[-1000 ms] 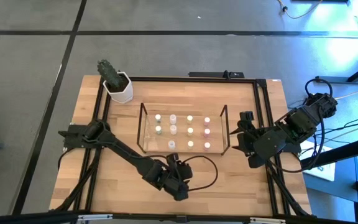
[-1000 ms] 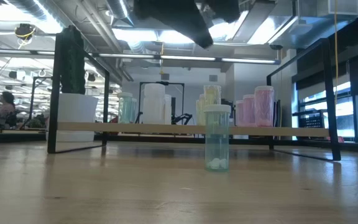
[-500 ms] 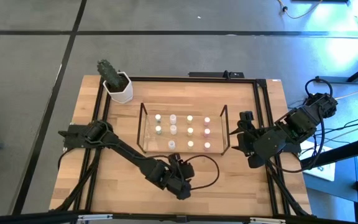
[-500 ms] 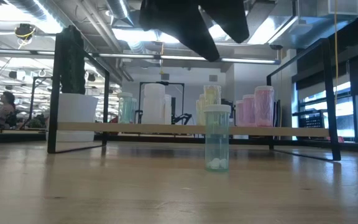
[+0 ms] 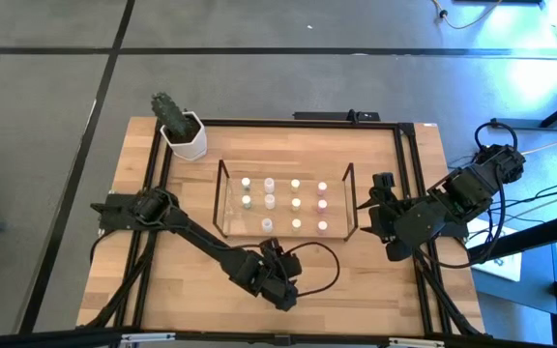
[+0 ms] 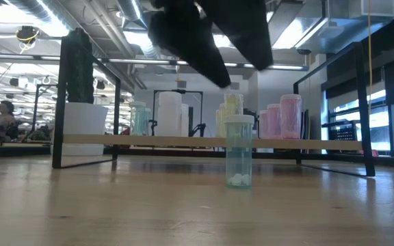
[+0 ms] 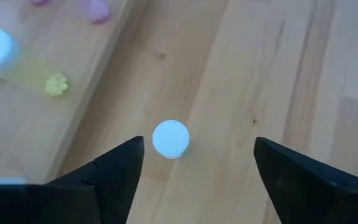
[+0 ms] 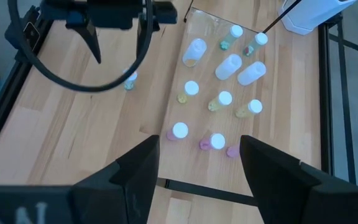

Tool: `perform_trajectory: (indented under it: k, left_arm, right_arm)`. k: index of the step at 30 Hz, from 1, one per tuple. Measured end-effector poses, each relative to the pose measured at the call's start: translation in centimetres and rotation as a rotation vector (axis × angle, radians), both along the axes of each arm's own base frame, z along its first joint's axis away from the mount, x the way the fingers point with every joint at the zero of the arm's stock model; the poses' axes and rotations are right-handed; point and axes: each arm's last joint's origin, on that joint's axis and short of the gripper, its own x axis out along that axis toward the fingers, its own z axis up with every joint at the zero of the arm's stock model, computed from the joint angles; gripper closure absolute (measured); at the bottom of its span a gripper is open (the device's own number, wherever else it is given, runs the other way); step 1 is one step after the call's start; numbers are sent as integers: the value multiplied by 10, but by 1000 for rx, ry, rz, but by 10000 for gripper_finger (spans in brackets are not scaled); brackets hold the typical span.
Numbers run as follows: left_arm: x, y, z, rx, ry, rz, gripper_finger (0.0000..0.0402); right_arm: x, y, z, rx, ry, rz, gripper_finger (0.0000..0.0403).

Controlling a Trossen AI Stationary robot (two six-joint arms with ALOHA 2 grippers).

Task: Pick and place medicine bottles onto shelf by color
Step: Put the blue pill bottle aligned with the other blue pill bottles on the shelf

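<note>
Pale matt wood is seen on the table point(image 5: 191, 280); translucent glossy plastic on the bottle point(image 6: 239, 152); clear sheet on the shelf point(image 5: 230, 208)

Both arms are matte black with chunky jointed segments, the left arm point(image 5: 201, 242) trailing a looping black cable point(image 5: 322, 266), the right arm point(image 5: 443, 208) carrying thin dark wires.
</note>
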Motion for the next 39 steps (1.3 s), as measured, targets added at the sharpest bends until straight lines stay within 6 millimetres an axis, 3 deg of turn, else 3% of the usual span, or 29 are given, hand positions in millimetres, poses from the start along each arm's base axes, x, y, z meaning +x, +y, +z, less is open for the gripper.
perform_trajectory:
  k: [4, 15, 39]
  left_arm:
    - [5, 3, -11, 18, 8, 20, 91]
    - [13, 22, -15, 51, 41, 22, 90]
    - [11, 22, -49, -17, 23, 4, 90]
  right_arm:
    - [0, 0, 0, 3, -4, 0, 179]
    - [0, 0, 0, 4, -6, 0, 179]
    - [0, 0, 1, 5, -8, 0, 179]
